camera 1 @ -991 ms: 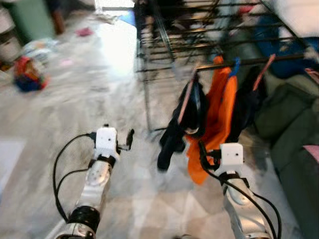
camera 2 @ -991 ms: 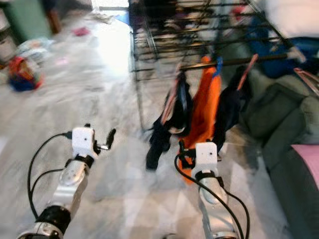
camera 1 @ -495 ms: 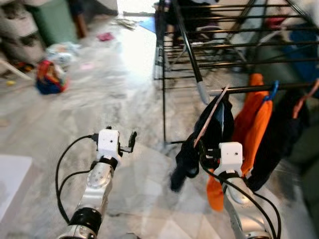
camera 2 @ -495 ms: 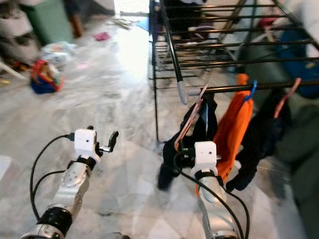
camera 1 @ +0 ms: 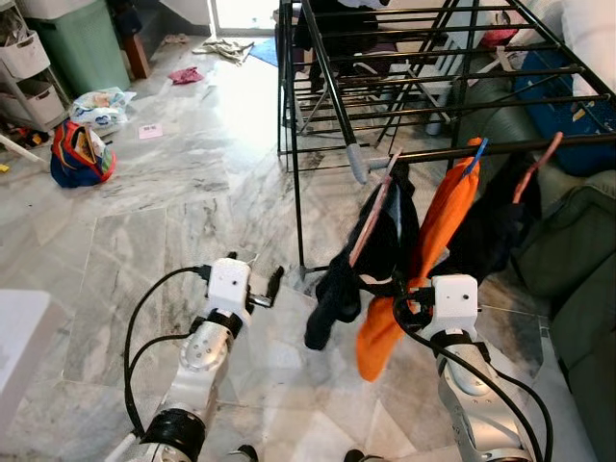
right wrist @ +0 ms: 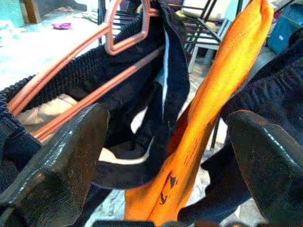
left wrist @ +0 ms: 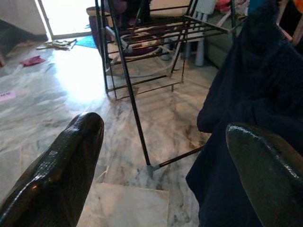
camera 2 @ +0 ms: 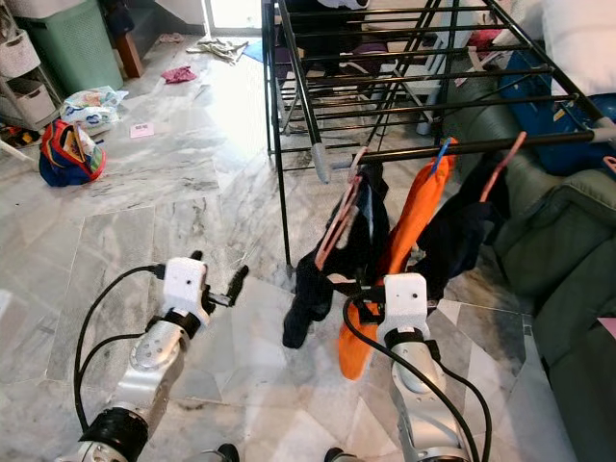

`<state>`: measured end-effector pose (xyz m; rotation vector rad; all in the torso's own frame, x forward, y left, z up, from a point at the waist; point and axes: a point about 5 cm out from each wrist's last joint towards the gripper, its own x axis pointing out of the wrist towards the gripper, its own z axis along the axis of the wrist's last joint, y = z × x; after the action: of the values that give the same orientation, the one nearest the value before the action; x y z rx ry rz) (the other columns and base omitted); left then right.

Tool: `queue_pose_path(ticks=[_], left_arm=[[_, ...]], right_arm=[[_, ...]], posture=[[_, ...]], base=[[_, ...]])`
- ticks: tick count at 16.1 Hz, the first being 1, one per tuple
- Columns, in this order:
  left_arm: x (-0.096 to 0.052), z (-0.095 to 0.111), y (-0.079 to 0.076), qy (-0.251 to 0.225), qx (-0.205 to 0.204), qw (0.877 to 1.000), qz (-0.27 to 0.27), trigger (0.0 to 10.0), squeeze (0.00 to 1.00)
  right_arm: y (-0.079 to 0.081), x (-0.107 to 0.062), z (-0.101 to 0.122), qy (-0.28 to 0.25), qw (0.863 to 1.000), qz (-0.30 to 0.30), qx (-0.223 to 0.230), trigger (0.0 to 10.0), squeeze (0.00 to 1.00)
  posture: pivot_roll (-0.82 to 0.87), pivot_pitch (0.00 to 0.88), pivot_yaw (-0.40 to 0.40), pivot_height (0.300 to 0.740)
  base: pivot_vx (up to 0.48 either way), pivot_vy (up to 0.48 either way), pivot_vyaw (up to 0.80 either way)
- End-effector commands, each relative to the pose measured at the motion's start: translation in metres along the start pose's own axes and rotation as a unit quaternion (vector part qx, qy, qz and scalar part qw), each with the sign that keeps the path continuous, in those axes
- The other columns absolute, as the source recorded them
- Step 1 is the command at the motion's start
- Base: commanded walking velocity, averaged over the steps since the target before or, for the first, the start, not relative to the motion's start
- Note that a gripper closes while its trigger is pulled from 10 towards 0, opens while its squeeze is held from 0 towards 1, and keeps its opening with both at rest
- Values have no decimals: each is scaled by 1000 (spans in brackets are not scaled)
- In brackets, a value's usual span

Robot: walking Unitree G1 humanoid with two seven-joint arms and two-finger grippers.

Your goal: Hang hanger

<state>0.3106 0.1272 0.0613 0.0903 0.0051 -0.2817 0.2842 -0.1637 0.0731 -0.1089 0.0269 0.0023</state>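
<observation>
The pink hanger (camera 1: 371,223) with dark clothes already hangs on the rack (camera 1: 452,151), so the right gripper (right wrist: 156,156), fingers open, should pull back slowly without catching cloth.

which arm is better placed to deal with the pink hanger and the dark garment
The right. The right gripper is open just right of the pink hanger and dark garment. The left gripper is open over bare floor, off to the side.
</observation>
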Motion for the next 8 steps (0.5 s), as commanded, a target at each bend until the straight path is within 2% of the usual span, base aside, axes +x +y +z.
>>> queue_pose_path(ticks=[1, 2, 7, 8], left_arm=[[-2, -1, 0, 1, 5, 1000, -4, 10000, 0], [-2, -1, 0, 1, 4, 1000, -6, 10000, 0], [-3, 1, 2, -5, 3, 1000, -12, 10000, 0], [-3, 1, 2, -4, 2, 1000, -13, 10000, 0]], right_arm=[[-4, 4, 11, -20, 1000, -15, 6, 10000, 0], [-4, 5, 13, -22, 1000, -17, 14, 10000, 0], [21, 28, 40, -43, 997, 41, 56, 10000, 0], [24, 31, 41, -43, 997, 48, 51, 10000, 0]], posture=[[-11, 160, -4, 740], [-11, 161, -3, 740], [-9, 162, -1, 740], [-9, 162, -4, 740]], base=[[0, 0, 0], [0, 0, 0], [0, 0, 0], [0, 0, 0]])
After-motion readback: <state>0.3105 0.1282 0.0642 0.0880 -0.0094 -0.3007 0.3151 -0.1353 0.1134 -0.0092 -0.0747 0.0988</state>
